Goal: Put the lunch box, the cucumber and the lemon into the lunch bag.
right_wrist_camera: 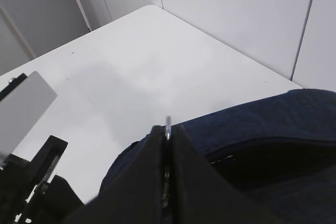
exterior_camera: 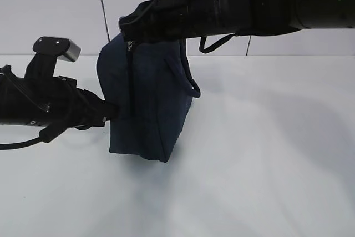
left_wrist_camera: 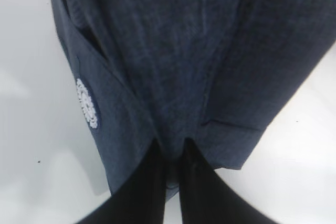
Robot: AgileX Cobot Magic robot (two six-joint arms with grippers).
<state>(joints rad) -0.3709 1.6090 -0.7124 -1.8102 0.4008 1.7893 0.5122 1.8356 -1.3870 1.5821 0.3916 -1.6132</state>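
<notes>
The lunch bag (exterior_camera: 147, 101) stands upright on the white table (exterior_camera: 266, 154), left of the middle in the exterior view, and we see both arms on it. Its dark navy fabric fills most of the left wrist view, where a small white round patch (left_wrist_camera: 86, 103) shows on one face. A short strap handle (exterior_camera: 188, 79) loops down the bag's right side.

Our left claw (exterior_camera: 113, 110) comes in level from the left and meets the bag's side about halfway up. In the left wrist view its two black fingers (left_wrist_camera: 139, 187) stand close together with a fold of the navy fabric pinched between them.

Our right claw (exterior_camera: 133, 26) reaches across from the upper right to the bag's top corner. In the right wrist view its fingers (right_wrist_camera: 149, 171) are pressed nearly together on a thin metal ring pull (right_wrist_camera: 168, 124), whose edge sticks up between them. Just beside it, the zipper line shows a dark gap (right_wrist_camera: 273, 158).

We cannot see the lunch box, cucumber or lemon in any view.
</notes>
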